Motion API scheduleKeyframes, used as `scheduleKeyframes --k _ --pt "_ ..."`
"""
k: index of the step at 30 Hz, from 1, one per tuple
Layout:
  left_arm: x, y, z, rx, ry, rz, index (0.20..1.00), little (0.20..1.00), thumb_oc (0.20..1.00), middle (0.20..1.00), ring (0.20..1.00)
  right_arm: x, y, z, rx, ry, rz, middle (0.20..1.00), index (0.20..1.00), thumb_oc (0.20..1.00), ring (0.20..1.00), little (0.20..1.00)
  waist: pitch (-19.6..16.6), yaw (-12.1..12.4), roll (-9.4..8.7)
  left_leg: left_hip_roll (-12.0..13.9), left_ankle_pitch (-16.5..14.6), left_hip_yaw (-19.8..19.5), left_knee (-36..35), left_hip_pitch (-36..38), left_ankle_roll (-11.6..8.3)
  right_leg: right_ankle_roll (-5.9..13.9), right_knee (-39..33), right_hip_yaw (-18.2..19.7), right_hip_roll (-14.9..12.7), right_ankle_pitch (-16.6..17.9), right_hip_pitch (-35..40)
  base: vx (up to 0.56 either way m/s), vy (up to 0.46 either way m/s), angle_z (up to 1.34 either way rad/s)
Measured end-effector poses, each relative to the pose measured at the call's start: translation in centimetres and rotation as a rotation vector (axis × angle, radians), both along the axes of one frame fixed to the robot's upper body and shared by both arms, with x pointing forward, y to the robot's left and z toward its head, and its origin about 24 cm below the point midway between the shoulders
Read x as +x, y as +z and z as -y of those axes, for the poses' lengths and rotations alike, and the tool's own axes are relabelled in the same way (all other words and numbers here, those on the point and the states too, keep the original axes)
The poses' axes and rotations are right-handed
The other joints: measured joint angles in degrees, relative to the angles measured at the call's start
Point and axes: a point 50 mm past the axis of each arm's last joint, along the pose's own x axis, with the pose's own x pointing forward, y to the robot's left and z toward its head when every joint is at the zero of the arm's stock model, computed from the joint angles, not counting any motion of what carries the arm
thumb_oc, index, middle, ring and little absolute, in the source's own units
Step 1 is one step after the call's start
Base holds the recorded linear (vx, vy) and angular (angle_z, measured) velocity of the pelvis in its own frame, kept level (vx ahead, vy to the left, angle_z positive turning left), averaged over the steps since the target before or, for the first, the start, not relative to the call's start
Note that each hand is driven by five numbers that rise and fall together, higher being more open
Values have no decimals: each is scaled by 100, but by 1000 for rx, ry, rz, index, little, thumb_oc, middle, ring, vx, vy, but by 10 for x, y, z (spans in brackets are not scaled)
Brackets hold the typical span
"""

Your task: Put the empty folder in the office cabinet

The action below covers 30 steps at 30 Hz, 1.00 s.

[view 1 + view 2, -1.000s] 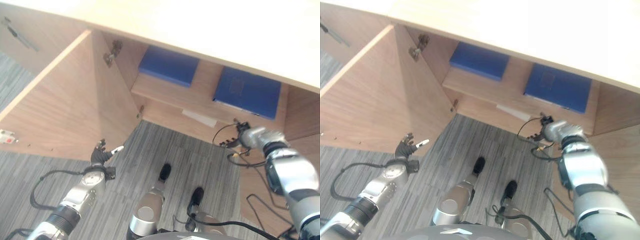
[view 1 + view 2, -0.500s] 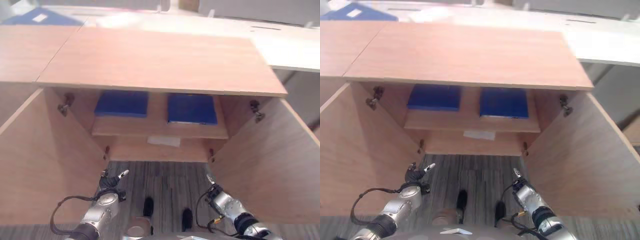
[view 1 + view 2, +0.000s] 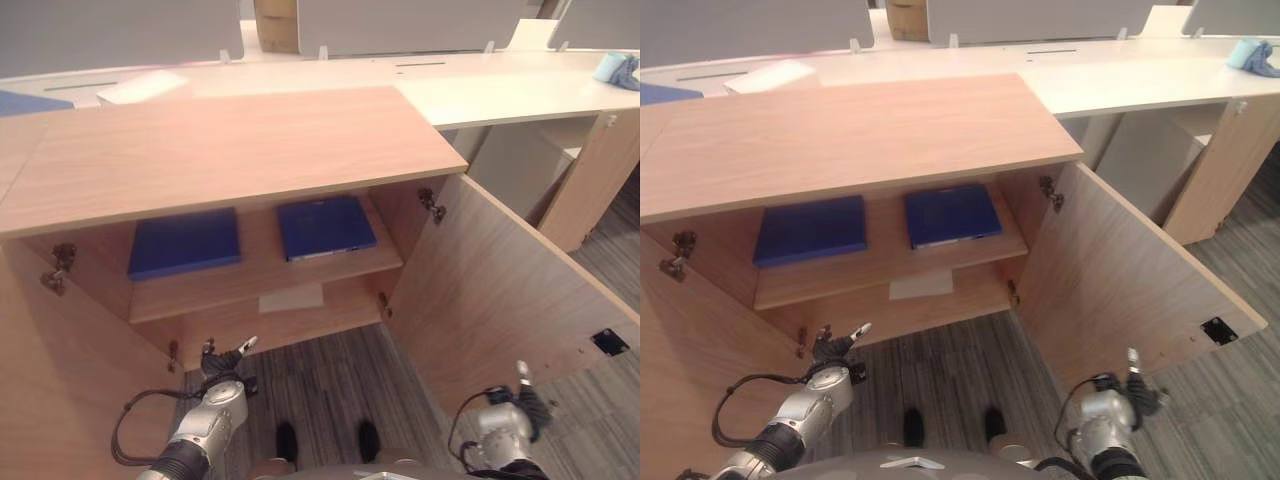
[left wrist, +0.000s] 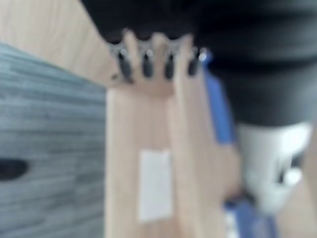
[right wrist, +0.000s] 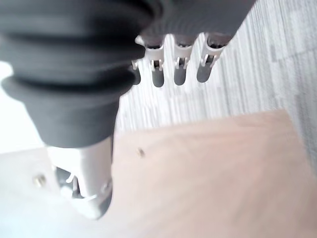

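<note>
The office cabinet takes up the centre of both eye views, w/ both doors swung wide: the right door runs to the lower right, the left door is cut off at the lower left edge. On the shelf lie two blue folders flat, side by side but apart: the left folder and the right folder. A pale paper sheet sits just below the shelf's front edge.

Judgement: the placing step looks done, since neither hand carries anything; which folder is the task's empty one can't be told. Next move prob. calls for closing the doors, each hand being near its own door.

The left hand, bottom centre-left, has fingers straight and spread, holding nothing. The right hand, bottom right by the right door's edge, is likewise relaxed and empty; its wrist view shows straight fingers over carpet.

Hard to make out: the cabinet's lower interior and the folders' contents.
</note>
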Motion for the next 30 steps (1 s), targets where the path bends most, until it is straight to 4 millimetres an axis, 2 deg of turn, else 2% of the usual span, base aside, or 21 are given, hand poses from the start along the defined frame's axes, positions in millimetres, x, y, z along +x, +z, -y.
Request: scheduleKeyframes --k 2,5,8,10,11,12,13,14,15,16,17,18,20,22,23,26,30 --pt "-3 0 -7 9 -9 -1 1000 1000 1000 1000 1000 -28 0 26 -39 -126 -54 1000 1000 1000 1000 1000 -90 -22 -40 -8 0 -7 -11 30 -1 -2 19 -22 -10 -2 -23 9 -20 14" --pt "-5 1 -24 32 2 -9 1000 1000 1000 1000 1000 -57 6 59 -90 -305 -119 1000 1000 1000 1000 1000 -113 -95 -103 14 0 -22 -12 -22 -1 -2 -4 -26 22 -2 -35 -1 -7 1" --pt "-4 2 -26 35 -10 -7 1000 1000 1000 1000 1000 -74 12 78 -144 -405 -217 1000 1000 1000 1000 1000 -112 -134 -112 39 -1 -20 -12 -56 -3 -2 -12 -18 51 -2 -30 0 -13 -3" --pt "0 4 -25 31 -18 0 1000 1000 1000 1000 1000 -83 13 83 -147 -461 -244 1000 1000 1000 1000 1000 -111 -150 -142 56 -20 -20 -13 -91 -30 -1 -19 -17 67 -5 -61 5 -7 2" --pt "2 6 -24 30 -23 8 1000 1000 1000 1000 1000 -89 11 86 -133 -503 -249 1000 1000 1000 1000 1000 -105 -148 -193 40 -51 -9 -10 -105 -81 -8 -25 -21 47 -11 -79 13 -18 5" --pt "6 8 -23 30 -26 17 1000 1000 1000 1000 1000 -94 9 86 -123 -523 -251 1000 1000 1000 1000 1000 -65 -168 -322 -53 -121 68 321 -122 -21 -24 -16 -49 -86 6 -119 0 0 0" --pt "5 7 -22 28 -30 9 1000 1000 1000 1000 1000 -93 10 86 -129 -510 -244 1000 1000 1000 1000 1000 -45 -166 -324 -54 -365 142 839 -236 113 -20 -5 -39 -120 4 -120 12 -27 -18" --pt "2 5 -21 20 -29 -2 1000 1000 1000 1000 1000 -85 12 89 -132 -469 -194 1000 1000 1000 1000 1000 -35 -127 -191 16 -456 119 895 -282 109 60 -1 -30 -78 26 -45 6 -25 -17" --pt "2 5 -19 12 -25 -1 1000 1000 1000 1000 1000 -84 11 88 -123 -434 -159 1000 1000 1000 1000 1000 -37 -140 -118 19 -455 110 765 -236 112 114 33 -48 -83 64 -53 0 0 0" --pt "3 7 -18 8 -31 11 1000 1000 1000 1000 1000 -80 11 85 -109 -392 -98 1000 1000 1000 1000 1000 -41 -139 -120 15 -455 90 605 -218 111 91 100 -78 -93 43 -44 4 -22 19" --pt "3 9 -20 10 -34 17 1000 1000 1000 1000 1000 -73 10 80 -102 -317 -38 1000 1000 1000 1000 1000 -84 -129 -197 -31 -411 99 408 -197 47 10 92 -88 -129 -89 1 3 -17 22" --pt "1 9 -25 15 -20 14 1000 1000 1000 1000 1000 -58 12 74 -87 -211 68 1000 1000 1000 1000 1000 -114 -135 -277 -101 -317 137 249 -128 9 10 -37 -85 -210 -195 1 5 -13 10" --pt "-1 7 -27 3 1 2 1000 1000 1000 1000 1000 -17 31 60 -68 41 354 1000 1000 1000 1000 1000 61 -142 -168 -45 -147 101 118 -31 50 60 -15 -116 -155 -148 93 4 -5 2" --pt "-6 4 -29 -13 27 -4 1000 1000 1000 1000 1000 4 41 35 -11 258 544 1000 1000 1000 1000 1000 20 -135 -123 -42 -126 96 -9 141 19 57 -32 -104 -139 -150 194 23 -21 8" --pt "-7 3 -30 -21 44 -6 1000 1000 1000 1000 1000 6 38 30 15 260 570 1000 1000 1000 1000 1000 -17 -110 -112 -26 -128 82 -10 138 13 50 -34 -106 -121 -157 205 31 -38 12" --pt "-13 -5 -33 4 45 -43 1000 1000 1000 1000 1000 16 33 13 113 497 639 1000 1000 1000 1000 1000 -22 -120 -110 17 -126 19 -10 28 -1 51 -33 -157 -68 -156 183 30 -49 6" --pt "-15 -9 -25 -5 23 -47 1000 1000 1000 1000 1000 31 35 -4 191 701 685 1000 1000 1000 1000 1000 -48 -12 -152 55 -121 -53 -10 -9 -12 50 -35 -178 -20 -157 178 22 -46 8"
